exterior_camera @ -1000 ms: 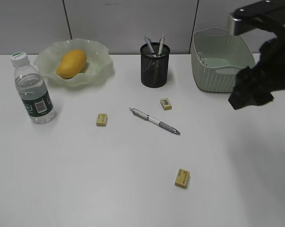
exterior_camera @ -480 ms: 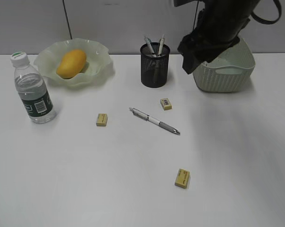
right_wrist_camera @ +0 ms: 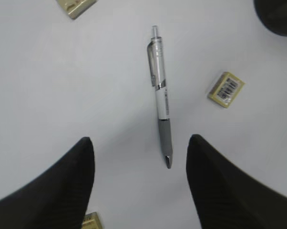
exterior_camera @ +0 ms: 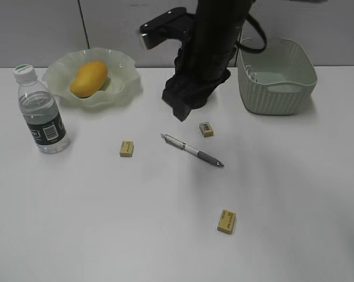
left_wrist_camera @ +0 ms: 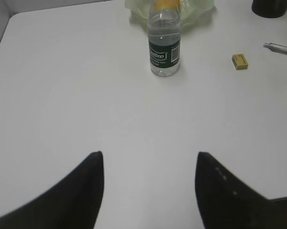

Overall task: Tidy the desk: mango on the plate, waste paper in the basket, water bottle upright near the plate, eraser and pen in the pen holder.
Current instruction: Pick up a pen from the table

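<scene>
Hovering above the white worktop, your right tool hangs with its jaws spread and nothing between them, and the pen lies flat on the surface just above the gap in the right wrist view. Your left tool is likewise released and empty at the bottom of its frame. You see the mango on the plate at upper left, the water bottle upright just beside it, the basket at upper right, and three erasers: left, middle, lower.
</scene>
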Motion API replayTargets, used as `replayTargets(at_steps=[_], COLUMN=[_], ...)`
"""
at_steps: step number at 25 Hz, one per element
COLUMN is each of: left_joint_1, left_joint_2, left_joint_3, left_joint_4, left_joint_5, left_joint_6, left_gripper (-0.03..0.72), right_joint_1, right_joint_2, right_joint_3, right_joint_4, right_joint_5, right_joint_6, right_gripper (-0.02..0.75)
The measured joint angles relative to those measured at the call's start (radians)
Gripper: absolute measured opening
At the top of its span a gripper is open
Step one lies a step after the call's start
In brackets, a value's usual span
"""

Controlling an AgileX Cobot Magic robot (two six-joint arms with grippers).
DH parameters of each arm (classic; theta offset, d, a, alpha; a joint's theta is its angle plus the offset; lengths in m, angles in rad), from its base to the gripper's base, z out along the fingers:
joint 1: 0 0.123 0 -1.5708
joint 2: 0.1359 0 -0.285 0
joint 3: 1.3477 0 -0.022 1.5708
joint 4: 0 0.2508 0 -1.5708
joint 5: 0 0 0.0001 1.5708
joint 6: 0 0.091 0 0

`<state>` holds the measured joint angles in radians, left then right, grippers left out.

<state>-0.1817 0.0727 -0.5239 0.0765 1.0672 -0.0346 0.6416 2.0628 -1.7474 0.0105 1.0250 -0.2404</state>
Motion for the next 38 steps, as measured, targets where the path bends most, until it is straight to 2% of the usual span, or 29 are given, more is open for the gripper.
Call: replayTargets(at_steps=[7, 16, 31, 33, 38], left_joint_1=[0.0, 0.0, 0.0, 0.0, 0.0], left_joint_2=[0.0, 0.0, 0.0, 0.0, 0.0], left_joint_3=[0.0, 0.0, 0.0, 0.0, 0.0], left_joint_4=[0.0, 0.0, 0.0, 0.0, 0.0], left_joint_5=[0.0, 0.0, 0.0, 0.0, 0.0], left_joint_6=[0.0, 0.0, 0.0, 0.0, 0.0], left_gripper=[0.465, 0.465, 0.465, 0.465, 0.465], right_joint_1=[0.024, 0.024, -0.029, -0.029, -0.029], right_joint_2=[0.121, 0.242, 0.358, 0.359, 0.365], right_joint_3=[-0.046, -0.073, -0.161, -0.163, -0.164], right_joint_4=[-0.01, -0.078, -0.01, -0.005, 0.001], right_joint_5=[0.001, -0.011, -0.013, -0.014, -0.019], right_joint_6=[-0.018, -0.028, -0.071, -0.072, -0.078], right_gripper=[0.438, 0.427, 0.4, 0.383, 0.284])
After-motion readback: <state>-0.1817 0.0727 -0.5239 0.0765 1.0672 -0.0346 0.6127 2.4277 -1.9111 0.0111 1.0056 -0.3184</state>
